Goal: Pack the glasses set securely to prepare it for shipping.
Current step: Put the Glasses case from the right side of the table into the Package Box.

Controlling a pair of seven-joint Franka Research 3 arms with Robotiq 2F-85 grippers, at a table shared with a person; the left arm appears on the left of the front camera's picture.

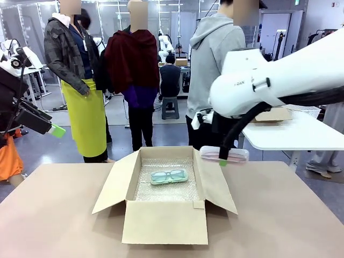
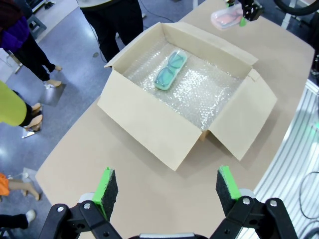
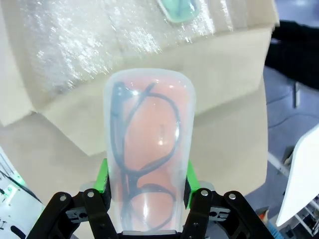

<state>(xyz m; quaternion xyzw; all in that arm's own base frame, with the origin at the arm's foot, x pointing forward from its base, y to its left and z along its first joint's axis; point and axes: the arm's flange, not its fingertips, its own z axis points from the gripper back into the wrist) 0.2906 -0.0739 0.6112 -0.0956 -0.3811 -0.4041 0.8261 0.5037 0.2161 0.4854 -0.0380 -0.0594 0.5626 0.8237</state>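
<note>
The mint-green case (image 1: 169,176) with spectacle frames lies flat on the bubble wrap inside the open cardboard box (image 1: 164,222); from the left wrist it is the mint-green case (image 2: 171,69). The pale pink case (image 3: 148,144), with dark frames inside, is held above the box's right flap by my right gripper (image 3: 147,186), shut on its sides. In the front view this pink case (image 1: 224,155) hangs over the right flap, held by the right gripper (image 1: 222,160). My left gripper (image 2: 167,191) is open, high above the table's near left side, also the left gripper (image 1: 54,129) far left.
The box (image 2: 149,128) has its flaps spread outward on the tan table (image 1: 279,215). Several people stand beyond the far edge. A white table (image 1: 290,134) stands at the right rear.
</note>
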